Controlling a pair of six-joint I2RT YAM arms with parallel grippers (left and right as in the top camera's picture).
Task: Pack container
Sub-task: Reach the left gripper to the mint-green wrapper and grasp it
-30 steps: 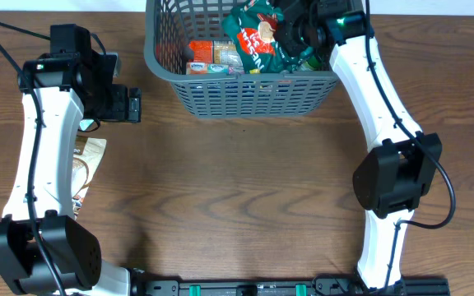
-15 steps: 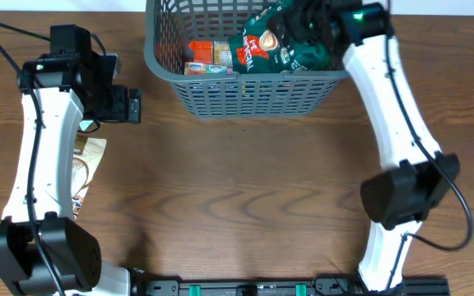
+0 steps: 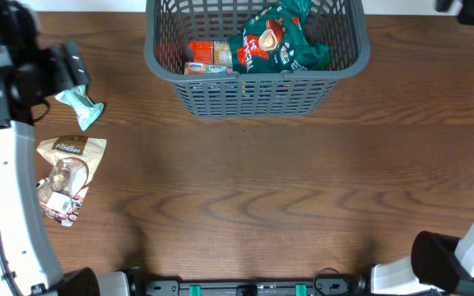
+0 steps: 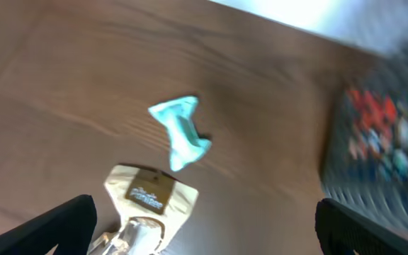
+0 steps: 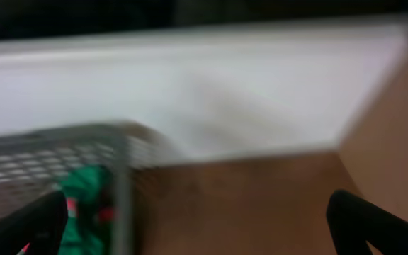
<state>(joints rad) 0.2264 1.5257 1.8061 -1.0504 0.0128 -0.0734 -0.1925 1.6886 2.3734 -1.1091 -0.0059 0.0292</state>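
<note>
Lowering our empty, wide-open left hand (image 4: 204, 212), we should straddle the teal packet (image 4: 181, 133) at nine o'clock from the basket (image 3: 253, 94).

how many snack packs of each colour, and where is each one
green bag, in the basket: 1
orange pack, in the basket: 1
pale pack, in the basket: 1
teal wrapper, on the table: 1
tan pouch, on the table: 1
total: 5

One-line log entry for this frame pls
phase: packing | container: green bag, orange pack inside | table: teal packet, beige snack bag | left claw: open, empty | right claw: open, empty
</note>
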